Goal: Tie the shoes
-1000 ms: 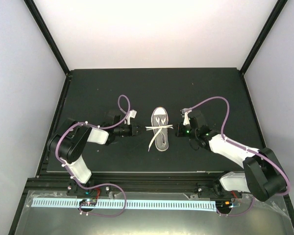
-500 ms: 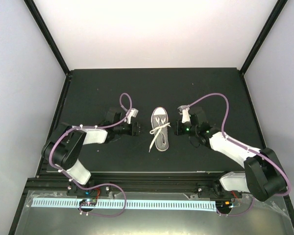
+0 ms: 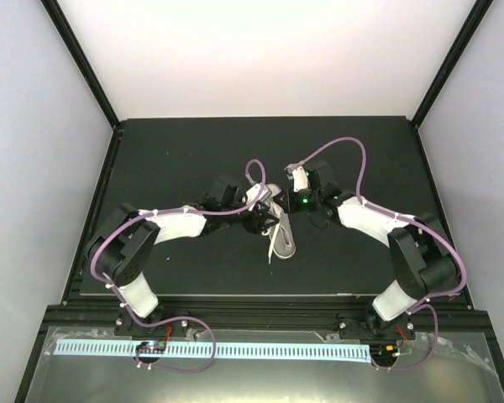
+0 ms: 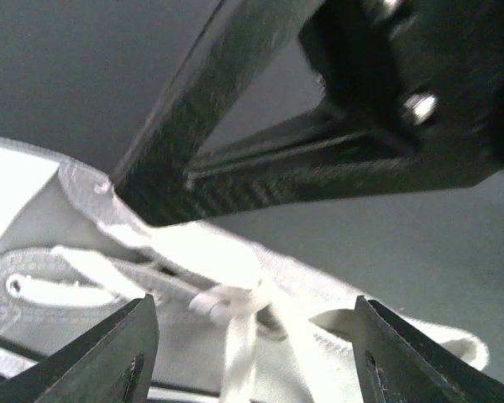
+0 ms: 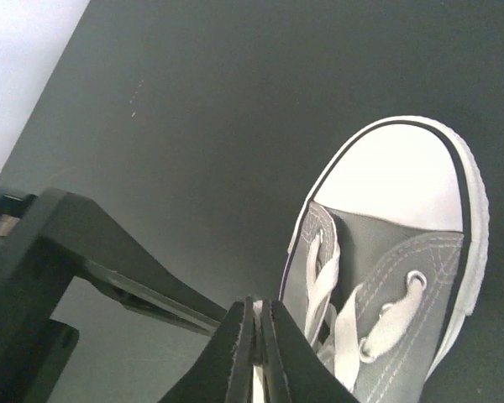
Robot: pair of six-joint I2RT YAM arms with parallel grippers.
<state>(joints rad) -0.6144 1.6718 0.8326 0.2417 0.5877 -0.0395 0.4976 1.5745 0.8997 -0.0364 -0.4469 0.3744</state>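
Two arms meet over the sneaker, which lies mid-tabletop. Left pincer: fingers spread, straddling the crossing of the laces without touching it. Right pincer: tips pressed together just beside the eyelets (a white sliver between them may be lace; not certain). Risks: the left fingers, closing here, could catch tongue canvas along with lace, or strike the right finger that crosses just above them. An uneven pull might undo the loose crossing or drag the light shoe. The grippers sit over the work, hiding much of it from above.
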